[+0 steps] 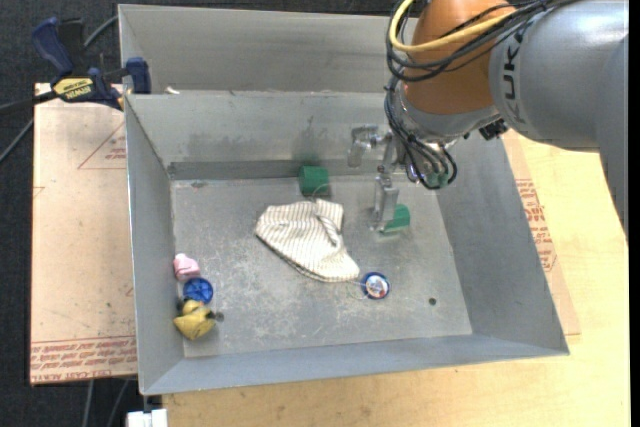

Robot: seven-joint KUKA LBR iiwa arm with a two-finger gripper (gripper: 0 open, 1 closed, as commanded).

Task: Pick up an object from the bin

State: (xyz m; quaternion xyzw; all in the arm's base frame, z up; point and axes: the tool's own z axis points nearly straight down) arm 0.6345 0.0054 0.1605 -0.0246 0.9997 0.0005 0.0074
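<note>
So we've got the grey bin (150,215) with our arm (560,65) coming in from the right, and the hand (386,215) is down low on the right side of the floor. A striped cloth (305,237) lies crumpled mid-bin. A small green block (400,219) sits right against the hand and is the nearest thing to it, but we honestly can't tell if the hand is released or clenched on it. A second green block (314,180) sits by the back wall, and there's a round badge (375,286) in front of the cloth. Nothing looks lifted yet, so we reckon the lift is still to do.
</note>
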